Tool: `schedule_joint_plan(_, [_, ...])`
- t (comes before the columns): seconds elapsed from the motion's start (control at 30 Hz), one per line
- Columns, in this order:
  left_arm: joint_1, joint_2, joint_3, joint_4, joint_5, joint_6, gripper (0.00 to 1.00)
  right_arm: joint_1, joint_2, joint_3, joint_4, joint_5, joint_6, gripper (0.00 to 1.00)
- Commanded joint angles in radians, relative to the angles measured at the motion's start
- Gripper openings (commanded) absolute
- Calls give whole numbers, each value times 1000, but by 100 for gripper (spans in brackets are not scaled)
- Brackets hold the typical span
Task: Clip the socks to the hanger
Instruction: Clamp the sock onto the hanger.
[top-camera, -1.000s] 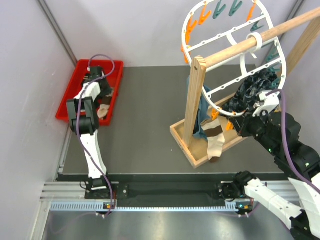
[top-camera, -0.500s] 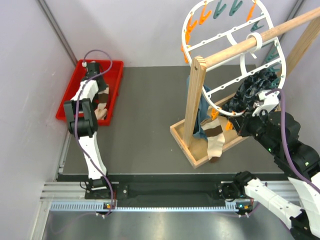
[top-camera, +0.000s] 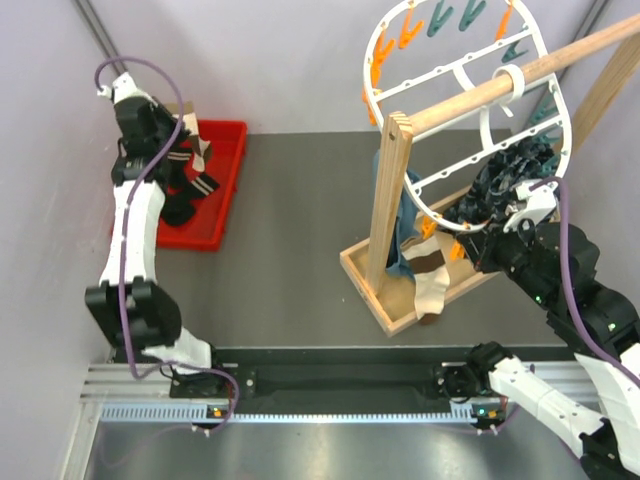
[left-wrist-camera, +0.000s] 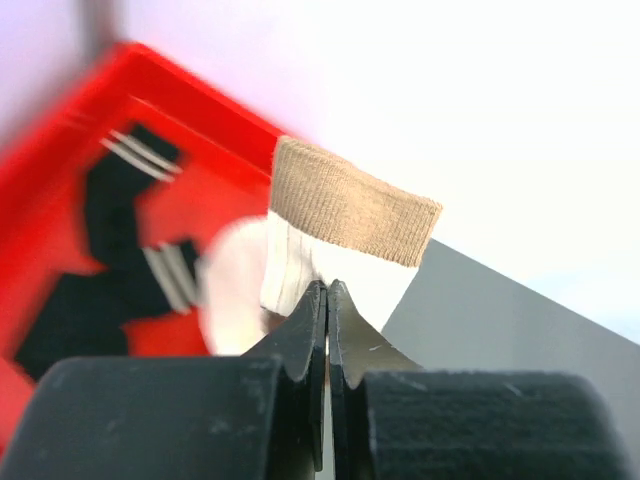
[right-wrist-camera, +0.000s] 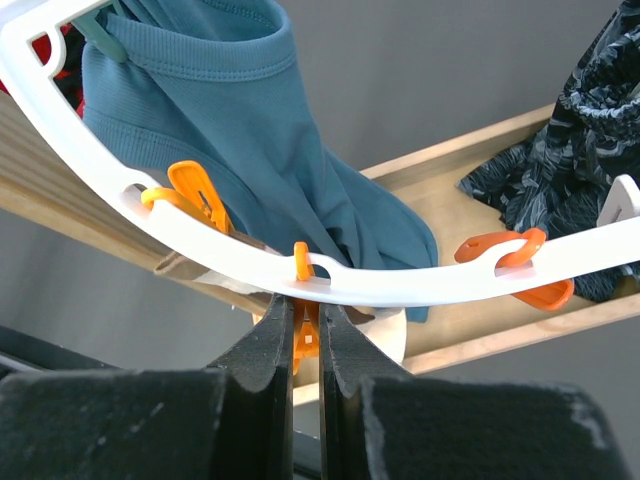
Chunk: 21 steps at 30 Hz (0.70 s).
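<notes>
Now the left claw (left-wrist-camera: 327, 290) is pinched tight on a brown-cuffed sock (left-wrist-camera: 350, 215), the red tray (left-wrist-camera: 60, 170) below it. The right claw (right-wrist-camera: 305, 335) is closed on an orange peg (right-wrist-camera: 302, 262), with the hanger (right-wrist-camera: 420, 280) rim just above its tips.

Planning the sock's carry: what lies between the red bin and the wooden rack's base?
Nothing: the top view shows bare dark table between the red bin and the rack base.
</notes>
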<state>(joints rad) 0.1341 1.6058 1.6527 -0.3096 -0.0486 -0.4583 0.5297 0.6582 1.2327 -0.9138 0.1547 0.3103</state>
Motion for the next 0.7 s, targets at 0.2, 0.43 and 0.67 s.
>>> schedule_joint_plan(0.2, [-211, -480, -470, 408, 440, -230, 0, 10, 34, -16, 19, -109, 6, 0])
schedule_joint_plan(0.43, [-528, -726, -721, 498, 412, -266, 0, 10, 35, 4, 13, -124, 0, 0])
schedule_joint_plan(0.67, [-966, -710, -855, 575, 397, -206, 0, 12, 32, 24, 6, -145, -4, 0])
